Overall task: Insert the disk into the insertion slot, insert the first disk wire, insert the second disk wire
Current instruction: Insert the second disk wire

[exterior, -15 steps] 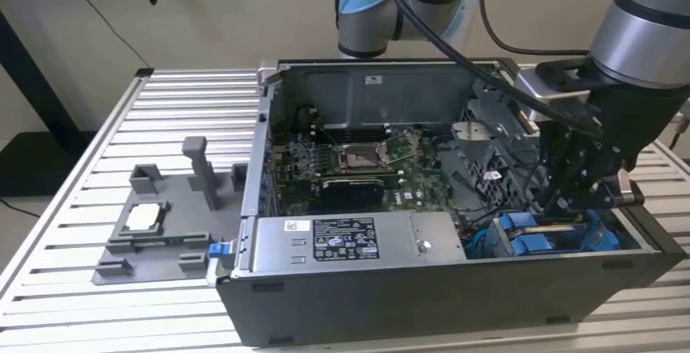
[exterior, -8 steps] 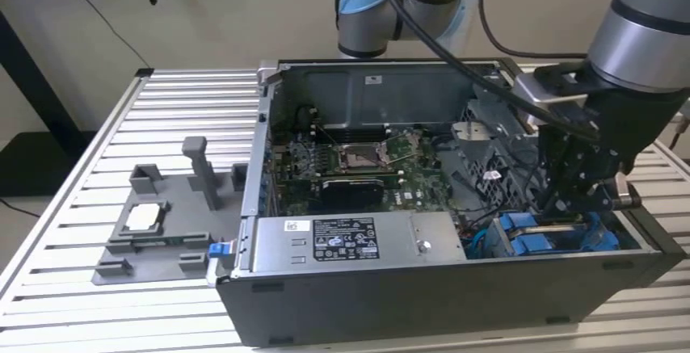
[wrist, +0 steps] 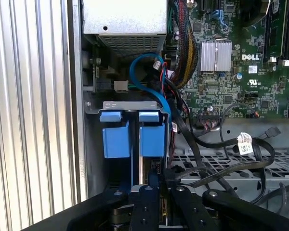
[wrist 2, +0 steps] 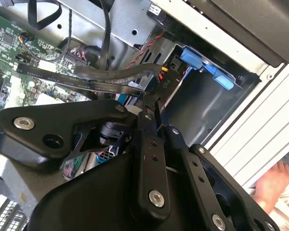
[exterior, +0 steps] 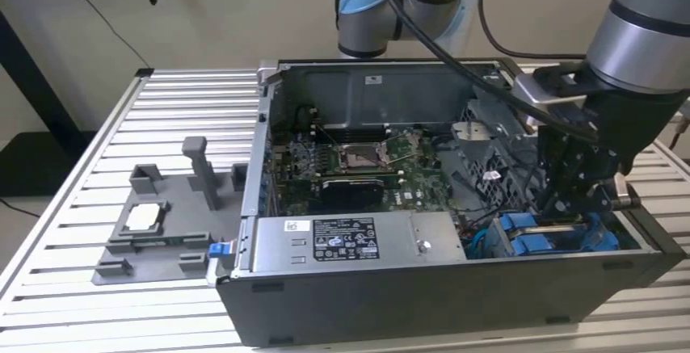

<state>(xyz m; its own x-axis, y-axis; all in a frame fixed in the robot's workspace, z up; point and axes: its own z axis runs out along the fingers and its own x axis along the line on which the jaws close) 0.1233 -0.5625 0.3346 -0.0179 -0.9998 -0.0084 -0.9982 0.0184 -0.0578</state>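
The disk's bright blue carrier (exterior: 539,238) sits down inside the insertion slot (exterior: 490,244), a dark grey cage at the case's front corner on the exterior view's right. In the first wrist view the disk's two blue tabs (wrist: 130,134) stand side by side under the insertion slot's metal rim (wrist: 130,104). My gripper (exterior: 566,208) hangs inside the case right over this bay. In both wrist views its fingertips are pressed together (wrist 2: 147,102) (wrist: 156,182) around the end of a flat black disk wire (wrist 2: 86,79). Another plug with red and black leads (wrist 2: 166,82) lies just beyond.
The open computer case (exterior: 431,304) lies on a slatted metal table (exterior: 65,288). It holds a green motherboard (exterior: 356,163), a grey box with a sticker (exterior: 345,240) and loose black cables (wrist: 221,144). A grey fixture (exterior: 161,224) stands beside it. A person's hand (wrist 2: 274,185) rests outside the case wall.
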